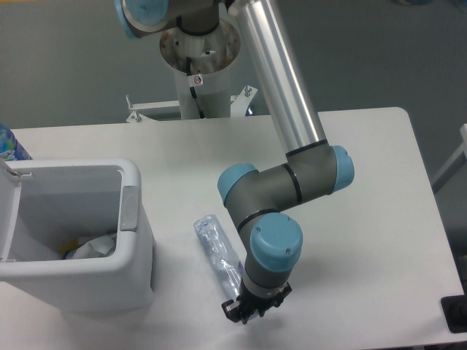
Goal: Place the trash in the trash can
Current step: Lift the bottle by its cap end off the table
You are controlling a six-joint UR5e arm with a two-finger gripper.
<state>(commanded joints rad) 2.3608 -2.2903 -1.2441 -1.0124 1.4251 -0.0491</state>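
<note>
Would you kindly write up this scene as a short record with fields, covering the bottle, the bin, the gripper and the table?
bottle: crushed clear plastic bottle lying on the table, right of the bin, outside it
trash can: white bin, lid open, at the table's left
bin contents: crumpled wrapper visible inside
gripper: down at the bottle's near end; whether it grips cannot be told
table: white
task status: bottle not yet in the bin

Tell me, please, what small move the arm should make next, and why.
Probably lift straight up: the pincer sits low at the near end of the crushed bottle, which lies on the table, outside the open trash can. Whether it grips is unclear.
</note>
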